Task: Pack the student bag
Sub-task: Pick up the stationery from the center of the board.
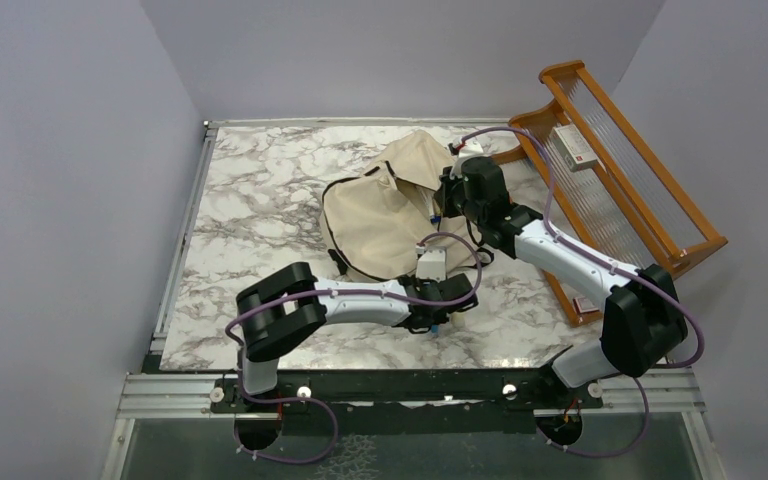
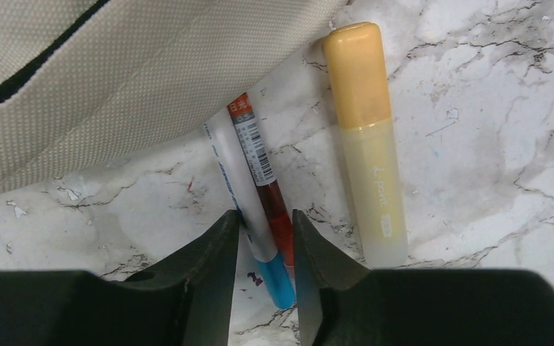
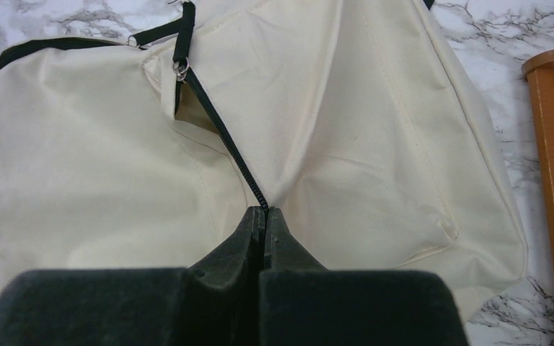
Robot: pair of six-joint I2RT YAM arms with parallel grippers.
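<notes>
The beige student bag (image 1: 380,215) lies slumped at the middle back of the marble table. Its black zipper (image 3: 220,130) runs down to my right gripper (image 3: 264,210), which is shut on the bag's zipper edge; in the top view that gripper (image 1: 447,195) is at the bag's right side. My left gripper (image 2: 265,223) is at the bag's near edge (image 2: 115,86), jaws closing around a white pen with a blue end (image 2: 242,187) and a red pen (image 2: 270,202) lying side by side on the table. A yellow highlighter (image 2: 368,144) lies just right of them, untouched.
A wooden rack (image 1: 660,215) with a ribbed clear panel leans at the right edge, holding a white box (image 1: 573,147). Grey walls close off the left, back and right. Bare marble (image 1: 250,200) lies left of the bag.
</notes>
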